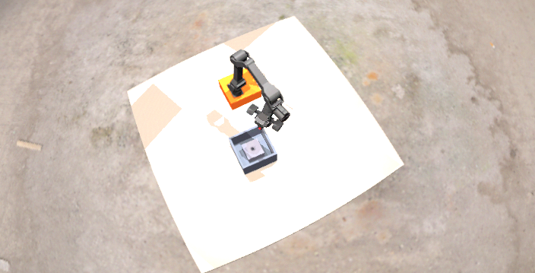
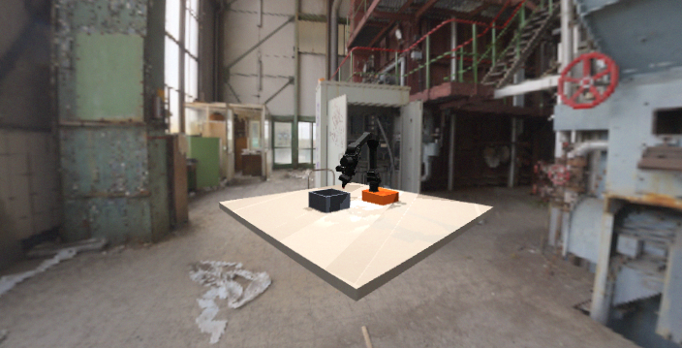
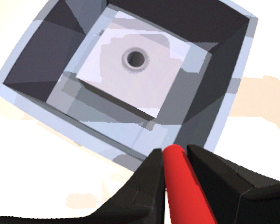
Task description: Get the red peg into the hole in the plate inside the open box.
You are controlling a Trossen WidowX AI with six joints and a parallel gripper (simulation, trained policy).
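My gripper (image 3: 174,154) is shut on the red peg (image 3: 183,185) (image 1: 260,128) and holds it in the air, above the table and near the box's wall on the arm's side. In the exterior view the red tip (image 2: 344,186) shows small under the gripper. The open grey-blue box (image 1: 243,169) (image 2: 318,202) (image 3: 255,30) stands on the table. The pale square plate (image 1: 248,153) (image 3: 106,70) lies at its bottom, with a dark round hole (image 1: 252,148) (image 3: 136,59) near its middle. The hole shows no peg in it.
The arm's orange base block (image 1: 247,100) (image 2: 380,198) stands on the white table (image 1: 323,185) (image 2: 339,255), behind the box. The box's raised walls surround the plate on all four sides. Tan and white patches of light lie across the table top.
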